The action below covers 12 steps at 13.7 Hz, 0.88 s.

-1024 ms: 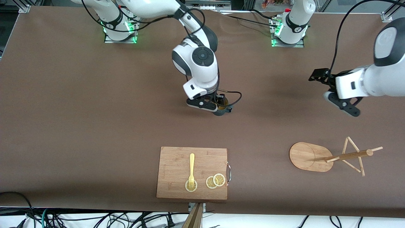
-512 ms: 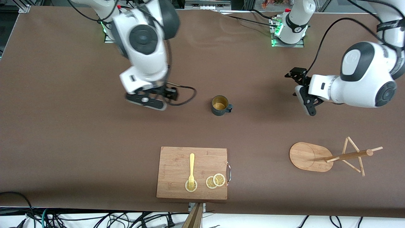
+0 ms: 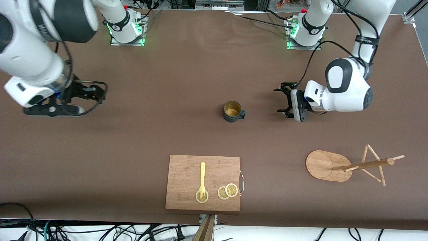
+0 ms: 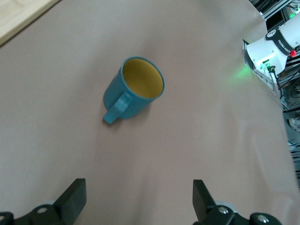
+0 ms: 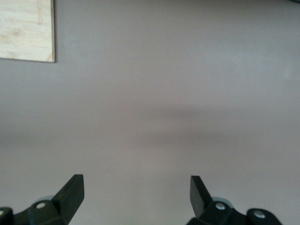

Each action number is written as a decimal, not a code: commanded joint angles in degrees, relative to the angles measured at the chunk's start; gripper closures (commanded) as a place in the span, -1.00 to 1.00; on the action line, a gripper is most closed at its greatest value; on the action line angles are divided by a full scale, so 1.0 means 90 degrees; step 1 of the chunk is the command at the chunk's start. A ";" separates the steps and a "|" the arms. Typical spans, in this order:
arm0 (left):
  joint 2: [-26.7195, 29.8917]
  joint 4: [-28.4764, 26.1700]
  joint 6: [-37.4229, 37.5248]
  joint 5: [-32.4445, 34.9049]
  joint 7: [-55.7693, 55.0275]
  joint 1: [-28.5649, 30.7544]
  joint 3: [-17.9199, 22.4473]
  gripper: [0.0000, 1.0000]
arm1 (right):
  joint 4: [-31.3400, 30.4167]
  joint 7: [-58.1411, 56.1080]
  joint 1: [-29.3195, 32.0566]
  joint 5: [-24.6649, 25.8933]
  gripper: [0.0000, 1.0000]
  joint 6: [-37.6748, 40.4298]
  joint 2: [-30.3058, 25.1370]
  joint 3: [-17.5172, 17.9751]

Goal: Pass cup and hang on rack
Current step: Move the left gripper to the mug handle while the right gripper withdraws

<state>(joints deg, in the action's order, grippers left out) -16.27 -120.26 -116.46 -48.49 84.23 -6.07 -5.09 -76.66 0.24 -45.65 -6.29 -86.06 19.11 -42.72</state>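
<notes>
In the front view, starting at nine o'clock, the right gripper (image 3: 87,92) is hanging over bare table (image 3: 150,134) at the right arm's end. Its jaws are standing wide apart and are holding nothing; its wrist view is showing only the brown table and a corner of the cutting board (image 5: 26,29).

At the centre, the cup (image 3: 232,111) is standing upright on the table, its handle pointing toward three o'clock. Nothing is touching it.

The left gripper (image 3: 283,100) is hovering near the cup at the three o'clock side, well above the table. Its jaws are wide open and empty, facing the cup (image 4: 133,89).

At about four o'clock the rack (image 3: 329,166) is standing, nearer to the front camera than the cup.
</notes>
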 commanded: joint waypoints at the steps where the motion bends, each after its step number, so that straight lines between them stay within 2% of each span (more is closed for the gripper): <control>1: -0.0184 -0.0260 -0.0768 -0.0665 0.1339 0.0020 -0.0322 -1.00 | -0.0270 -0.1137 0.0470 -0.0433 -1.00 -0.0008 -0.0092 -0.0108; 2: -0.0320 -0.0338 -0.1090 -0.1035 0.1798 0.0020 -0.0459 -1.00 | -0.0300 -0.1285 0.0743 -0.0443 -1.00 -0.0037 -0.0111 0.0038; 3: -0.0515 -0.0358 -0.1326 -0.1483 0.2354 0.0030 -0.0518 -1.00 | -0.0397 -0.1374 0.1152 -0.0434 -1.00 -0.0047 -0.0266 0.0377; 4: -0.0768 -0.0349 -0.1425 -0.2010 0.3055 0.0030 -0.0548 -1.00 | -0.0524 -0.1375 0.1687 -0.0298 -1.00 -0.0114 -0.0432 0.1029; 6: -0.1276 -0.0252 -0.1435 -0.3084 0.4714 0.0049 -0.0548 -1.00 | -0.0874 -0.1375 0.3131 0.0043 -1.00 -0.0300 -0.0832 0.2638; 8: -0.1619 -0.0183 -0.1435 -0.3799 0.5880 0.0050 -0.0548 -1.00 | -0.1294 -0.1277 0.4236 0.0531 -1.00 -0.0524 -0.1194 0.3998; 10: -0.1805 -0.0018 -0.1435 -0.4046 0.6420 0.0050 -0.0548 -1.00 | -0.2083 -0.1277 0.5019 0.0592 -1.00 -0.0942 -0.1778 0.4733; 12: -0.1903 0.0129 -0.1435 -0.4056 0.6510 0.0050 -0.0548 -1.00 | -0.3030 -0.1200 0.5334 0.0621 -1.00 -0.1529 -0.2462 0.4970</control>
<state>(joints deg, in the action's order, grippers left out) -32.25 -121.41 -129.13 -83.47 140.10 -5.94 -9.70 -92.27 -11.35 -1.44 -1.61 -94.31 5.86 -1.38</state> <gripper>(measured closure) 0.000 0.000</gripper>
